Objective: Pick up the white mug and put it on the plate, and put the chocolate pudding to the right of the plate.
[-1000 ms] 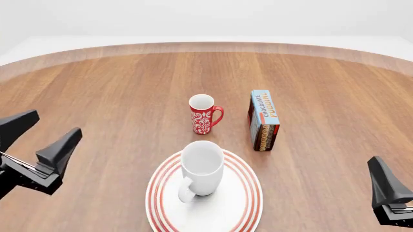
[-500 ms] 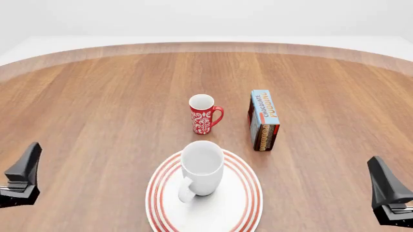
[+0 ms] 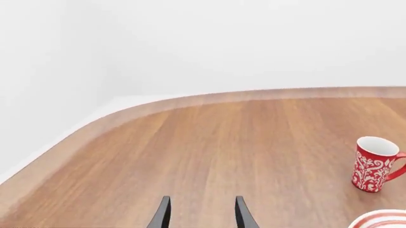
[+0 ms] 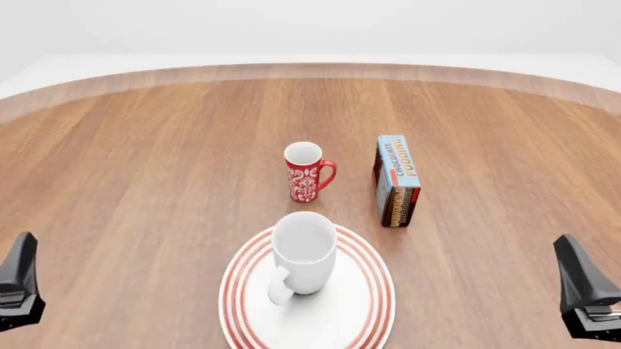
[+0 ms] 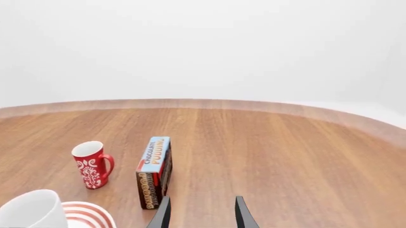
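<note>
The chocolate pudding [image 5: 154,171] stood ahead and left of the empty right end effector [image 5: 200,212], whose fingers were apart

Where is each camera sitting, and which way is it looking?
Front view: above and behind the arms, looking down at the white mug on the plate; left gripper and right gripper show at the edges.
Left wrist view: behind the left gripper, looking across the table; two fingertips show.
Right wrist view: behind the right gripper, facing the chocolate pudding; two fingertips show.
All three share the red mug and the plate.
</note>
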`<state>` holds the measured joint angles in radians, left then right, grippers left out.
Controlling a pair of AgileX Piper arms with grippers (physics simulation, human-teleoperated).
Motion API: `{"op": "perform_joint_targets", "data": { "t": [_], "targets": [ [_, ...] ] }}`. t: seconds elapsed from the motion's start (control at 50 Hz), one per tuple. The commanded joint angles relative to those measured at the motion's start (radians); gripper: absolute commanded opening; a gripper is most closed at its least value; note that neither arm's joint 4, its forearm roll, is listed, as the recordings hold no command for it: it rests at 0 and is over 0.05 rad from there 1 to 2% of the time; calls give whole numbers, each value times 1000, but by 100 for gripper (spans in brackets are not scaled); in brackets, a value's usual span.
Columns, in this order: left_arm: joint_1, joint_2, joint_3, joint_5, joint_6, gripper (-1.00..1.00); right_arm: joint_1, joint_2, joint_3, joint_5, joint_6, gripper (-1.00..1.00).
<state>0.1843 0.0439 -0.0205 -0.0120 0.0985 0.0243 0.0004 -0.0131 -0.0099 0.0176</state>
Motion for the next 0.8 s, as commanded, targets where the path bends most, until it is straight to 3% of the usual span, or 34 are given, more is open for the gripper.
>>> {"op": "perform_joint_targets", "data": {
  "t": [0.02,0.4,0.8],
  "targets": [
    [2,-17,8,0,-5,100,-2,0,-5,8,-13,100],
    [-5,-35,6,15,-12,100,31,4,-57,34,-76,100],
    [-6,-39,7,15,-14,100,76,237,-137,-99,-129,100]
  ]
}}
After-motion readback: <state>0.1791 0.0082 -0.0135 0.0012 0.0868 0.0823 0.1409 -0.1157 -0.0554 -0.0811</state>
